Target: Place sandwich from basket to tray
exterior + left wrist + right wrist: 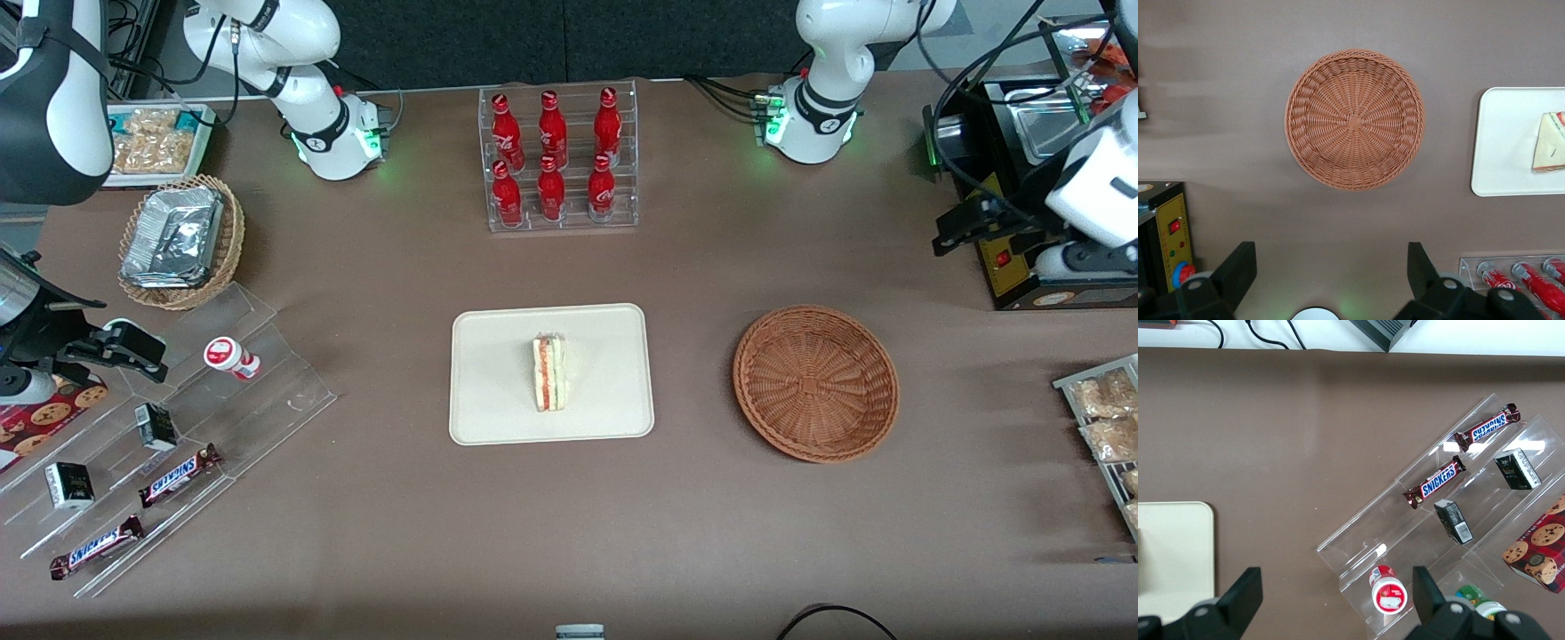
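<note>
Between the 2 black fingers of the left arm's gripper (1328, 277) lies only bare brown table: the jaws stand wide apart and hold nothing, with the gripper raised over the working arm's end of the table, farther from the front camera than the basket. Directly beneath the wrist camera sits the round reddish-brown wicker basket (1355, 119), its woven floor vacant. Beside it, toward the parked arm, is the cream rectangular tray (498, 382), and on the tray rests the sandwich (549, 372), a triangular wedge of white bread lying with its red-orange and green filling edge exposed. Judged from this arrangement, the transfer has yet to happen. As a handling object the wedge looks light, soft and easily crushed; its layers could slide apart under a sideways push. A sound hold would pinch the 2 broad bread faces near the wedge's middle with gentle closure, keeping the pads off the filling edge and the thin tip.
</note>
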